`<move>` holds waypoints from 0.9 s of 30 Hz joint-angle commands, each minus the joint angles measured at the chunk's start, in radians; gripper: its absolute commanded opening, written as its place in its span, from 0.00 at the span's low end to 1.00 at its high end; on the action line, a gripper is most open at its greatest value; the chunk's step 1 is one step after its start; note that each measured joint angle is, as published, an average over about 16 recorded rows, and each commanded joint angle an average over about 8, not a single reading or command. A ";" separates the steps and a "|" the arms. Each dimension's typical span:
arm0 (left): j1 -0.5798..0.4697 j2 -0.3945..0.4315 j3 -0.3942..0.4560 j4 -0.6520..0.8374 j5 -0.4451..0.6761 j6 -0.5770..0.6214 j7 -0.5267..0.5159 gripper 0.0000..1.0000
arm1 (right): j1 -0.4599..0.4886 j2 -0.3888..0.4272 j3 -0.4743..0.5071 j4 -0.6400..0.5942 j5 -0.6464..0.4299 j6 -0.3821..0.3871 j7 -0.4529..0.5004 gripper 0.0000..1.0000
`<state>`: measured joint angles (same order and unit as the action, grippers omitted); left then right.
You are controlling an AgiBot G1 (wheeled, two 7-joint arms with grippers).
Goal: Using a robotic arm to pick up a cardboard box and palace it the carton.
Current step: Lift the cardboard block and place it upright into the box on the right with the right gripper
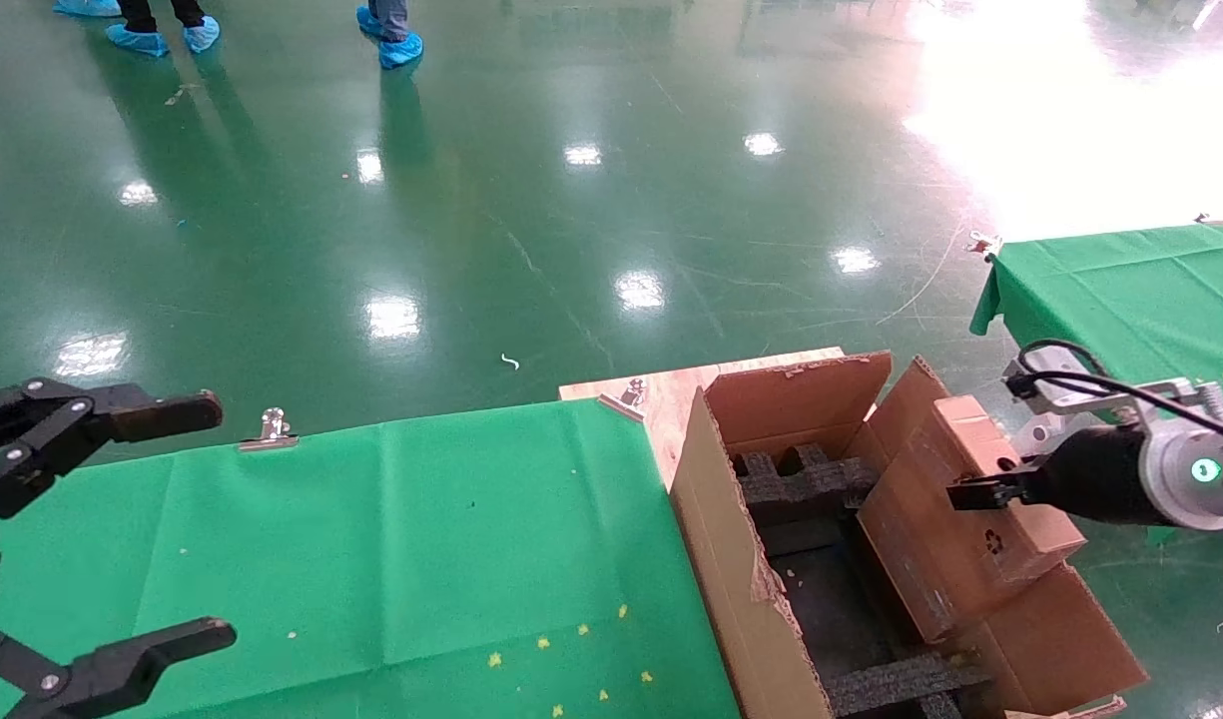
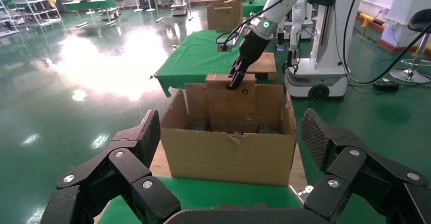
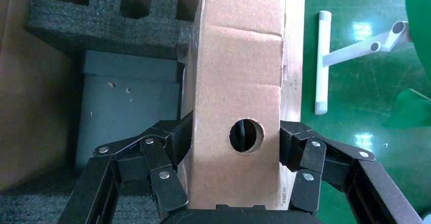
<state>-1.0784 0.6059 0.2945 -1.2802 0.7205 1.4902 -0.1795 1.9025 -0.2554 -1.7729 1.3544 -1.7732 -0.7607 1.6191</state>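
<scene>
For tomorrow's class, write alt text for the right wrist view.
The black right tool clamps a small brown cardboard box with a round hole, held over a large brown corrugated carton lined with black foam inserts; green floor lies beside.

Big industrial hall, probably robot test lab: glossy green floor, rows of green-cloth tables, white robot base nearby, shelving at far wall, people in blue shoe covers.

white robotic arm with teal ring, black cable, black linkage jaws.
</scene>
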 commanded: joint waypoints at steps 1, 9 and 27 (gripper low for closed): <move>0.000 0.000 0.000 0.000 0.000 0.000 0.000 1.00 | -0.008 -0.009 -0.005 0.000 -0.013 0.007 0.017 0.00; 0.000 0.000 0.001 0.000 0.000 0.000 0.000 1.00 | -0.073 -0.044 -0.035 -0.008 -0.073 0.069 0.114 0.00; 0.000 -0.001 0.002 0.000 -0.001 -0.001 0.001 1.00 | -0.198 -0.128 -0.074 -0.053 -0.214 0.181 0.309 0.00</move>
<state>-1.0788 0.6053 0.2960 -1.2802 0.7194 1.4895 -0.1788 1.7044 -0.3838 -1.8468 1.3003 -1.9845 -0.5784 1.9226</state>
